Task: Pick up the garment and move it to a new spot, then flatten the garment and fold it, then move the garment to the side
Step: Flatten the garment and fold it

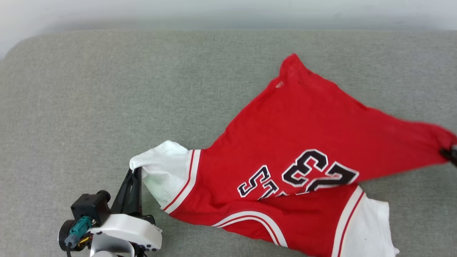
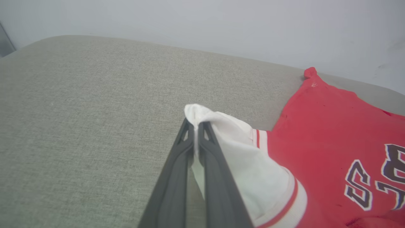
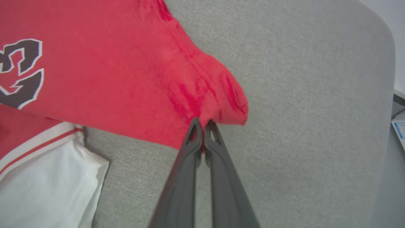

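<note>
My left gripper (image 2: 196,124) is pinched tight on the edge of one white sleeve (image 2: 240,148) of the garment (image 1: 303,128), with the cloth bunched into a small peak at my fingertips. My right gripper (image 3: 202,122) is clamped on a red corner of the hem, the fabric puckered around the tips. The garment lies stretched between the two across the right half of the grey padded surface (image 1: 107,89), partly folded over itself so its black, white-edged lettering (image 1: 303,173) is cut off. Its other white sleeve (image 1: 367,228) lies flat near me.
</note>
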